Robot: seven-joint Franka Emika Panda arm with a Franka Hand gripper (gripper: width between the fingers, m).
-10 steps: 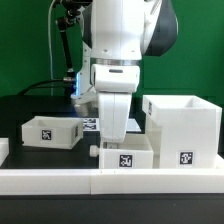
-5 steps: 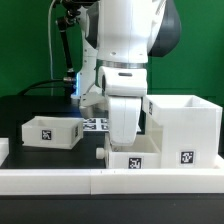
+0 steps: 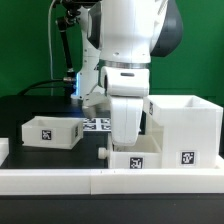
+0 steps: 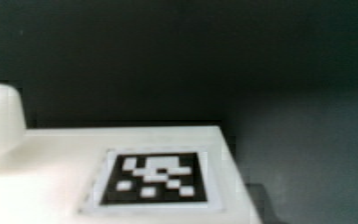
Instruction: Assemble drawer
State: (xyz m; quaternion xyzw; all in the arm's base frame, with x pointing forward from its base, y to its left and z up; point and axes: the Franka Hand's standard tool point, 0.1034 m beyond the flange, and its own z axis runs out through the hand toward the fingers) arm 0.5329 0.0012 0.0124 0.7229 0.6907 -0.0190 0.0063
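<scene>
Arm low, tool [image 3: 125,138] down at 1 small tray [image 3: 132,160]. Fingertips hidden behind tray wall, so spread or pinching: cannot tell. Big housing [image 3: 186,128] just beside tool, toward exterior view's right. 2nd tray [image 3: 48,132] well apart on opposite side, on dark tabletop [image 3: 15,110]. Wrist view blurred: tag [image 4: 155,180] on white surface.
</scene>
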